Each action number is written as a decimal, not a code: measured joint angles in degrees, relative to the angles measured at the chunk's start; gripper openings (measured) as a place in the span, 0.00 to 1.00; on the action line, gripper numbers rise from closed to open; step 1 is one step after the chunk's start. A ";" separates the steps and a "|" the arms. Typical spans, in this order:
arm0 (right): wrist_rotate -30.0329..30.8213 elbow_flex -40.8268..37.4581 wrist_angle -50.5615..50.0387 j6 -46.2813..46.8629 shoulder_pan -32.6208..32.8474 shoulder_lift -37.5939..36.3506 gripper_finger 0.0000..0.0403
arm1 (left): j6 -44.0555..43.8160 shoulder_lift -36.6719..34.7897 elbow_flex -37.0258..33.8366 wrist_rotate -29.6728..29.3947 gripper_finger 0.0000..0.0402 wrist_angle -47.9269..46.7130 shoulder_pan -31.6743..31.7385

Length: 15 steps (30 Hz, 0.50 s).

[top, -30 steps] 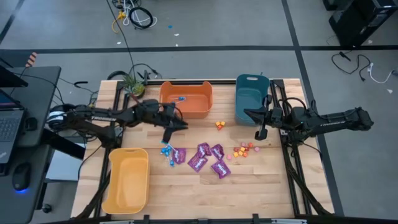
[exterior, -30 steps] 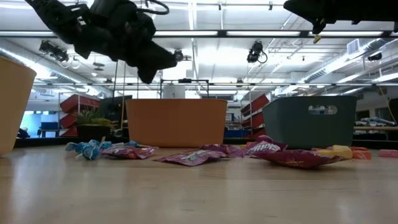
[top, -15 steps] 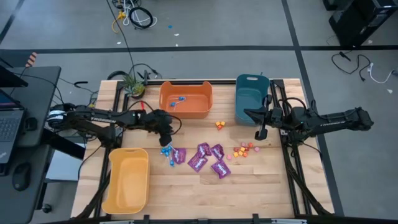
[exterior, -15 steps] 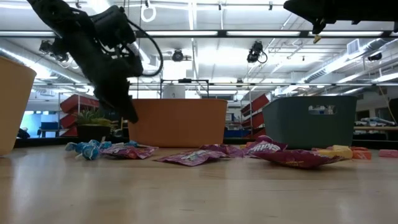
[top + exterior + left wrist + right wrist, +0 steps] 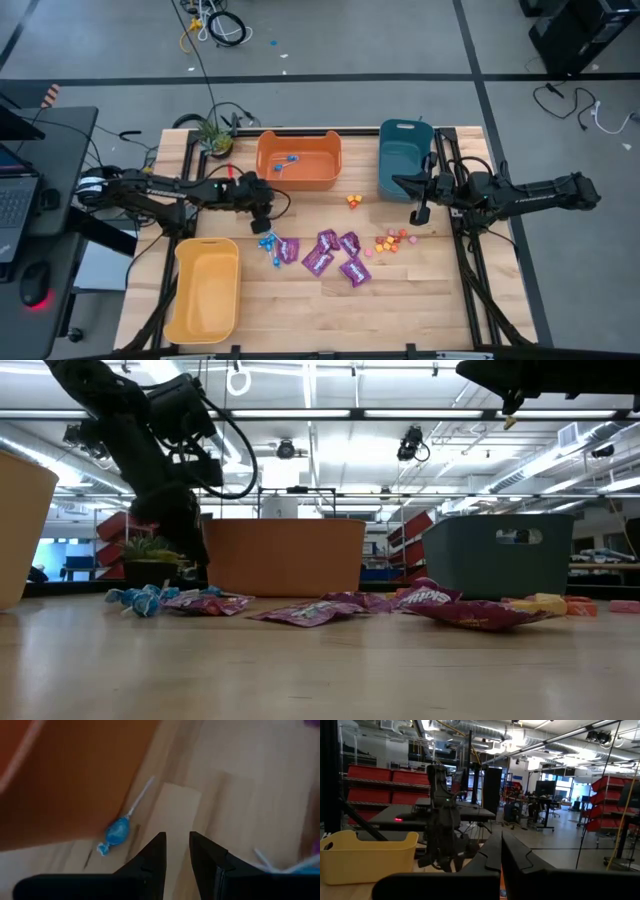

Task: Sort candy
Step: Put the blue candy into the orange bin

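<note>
Blue lollipops [image 5: 268, 241] lie in a small heap on the wooden table, with purple packets [image 5: 328, 253] to their right and small orange, red and pink pieces [image 5: 392, 240] farther right. Three more pieces [image 5: 354, 200] sit near the orange bin [image 5: 299, 176], which holds two lollipops [image 5: 289, 160]. My left gripper [image 5: 263, 216] points steeply down, open, just above the table between the bin and the heap. Beyond its fingertips [image 5: 159, 845] lies one blue lollipop [image 5: 118, 831]. My right gripper [image 5: 420, 213] hangs shut, high beside the teal bin [image 5: 405, 160].
A yellow bin [image 5: 205, 290] stands at the near left corner. A small potted plant [image 5: 213, 135] is at the far left. Bare wood lies along the near edge, right of the yellow bin. Black frame rails run down both sides of the table.
My left gripper has tipped from nearly level to steeply down. It has sunk and drawn back a little from the orange bin's near wall toward the table's left edge, ending just above the wood beside the blue lollipops. The candy has not moved.
</note>
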 joint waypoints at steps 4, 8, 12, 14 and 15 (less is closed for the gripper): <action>0.00 0.00 -0.05 -0.01 0.00 0.00 0.00 | 3.15 0.00 0.00 -4.35 0.22 0.27 0.04; 0.00 0.00 -0.11 -0.52 0.01 0.00 0.00 | 5.06 0.00 -0.55 -6.71 0.22 0.40 0.06; 0.00 0.00 -0.13 -1.08 0.01 0.00 0.00 | 5.35 0.00 -1.89 -6.78 0.22 0.68 0.06; 0.00 0.00 -0.13 -1.08 0.01 0.00 0.00 | 5.35 0.00 -2.56 -6.78 0.22 1.02 0.06; 0.00 -0.02 -0.13 -1.08 0.01 0.00 0.00 | 5.35 0.00 -2.95 -6.78 0.22 1.43 0.06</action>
